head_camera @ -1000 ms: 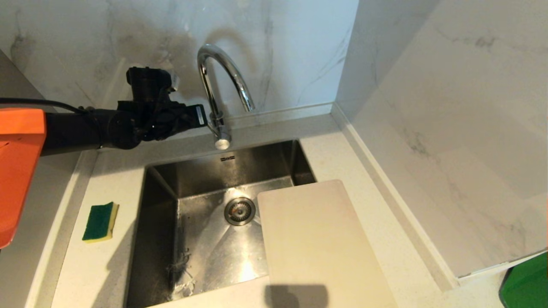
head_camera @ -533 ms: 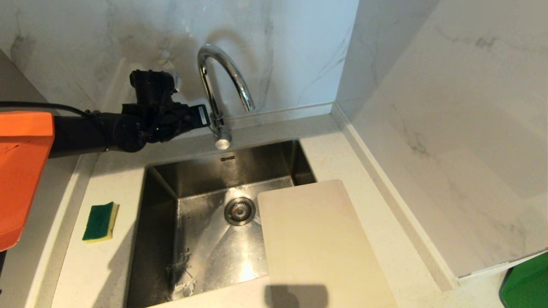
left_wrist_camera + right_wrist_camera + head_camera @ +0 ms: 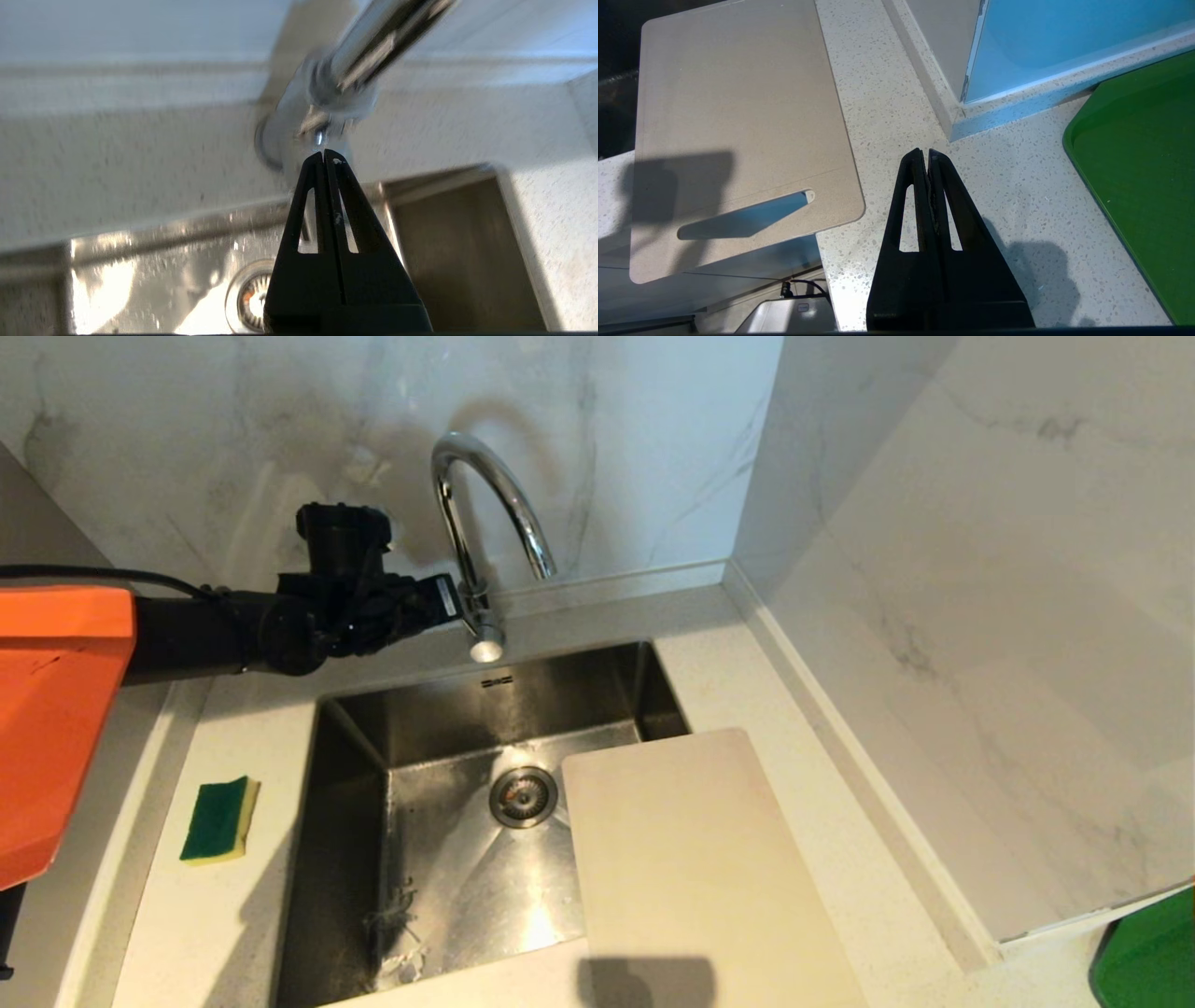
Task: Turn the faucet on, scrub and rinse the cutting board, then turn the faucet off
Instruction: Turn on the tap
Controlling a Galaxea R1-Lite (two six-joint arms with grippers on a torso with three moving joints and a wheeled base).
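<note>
1. Sink [image 3: 345, 821]: steel basin set in a speckled counter [image 3: 233, 709]; taken as the landmark. Drain [image 3: 523, 796] sits near the middle of its floor.
2. Faucet [image 3: 471, 523]: stands on the counter just behind the sink's back rim, chrome spout arching toward the basin. No water seen at the spout.
3. Left gripper [image 3: 324, 156]: reaches in from the sink's left side, behind the back rim. Fingers pressed together, nothing between them. In the left wrist view the tips sit right at the small lever low on the faucet stem; cannot tell if they touch it.
4. Board [image 3: 691, 868]: lies flat across the sink's right rim, part over the basin, part on the counter. Slot handle at its near end.
5. Right gripper [image 3: 928, 156]: hangs over the counter right of the sink, just beside the board's near right corner. Fingers closed, empty.
6. Sponge [image 3: 219, 819]: green over yellow, flat on the counter left of the sink, apart from both grippers.
7. Green tray [image 3: 1139, 186]: on the counter well right of the sink.
</note>
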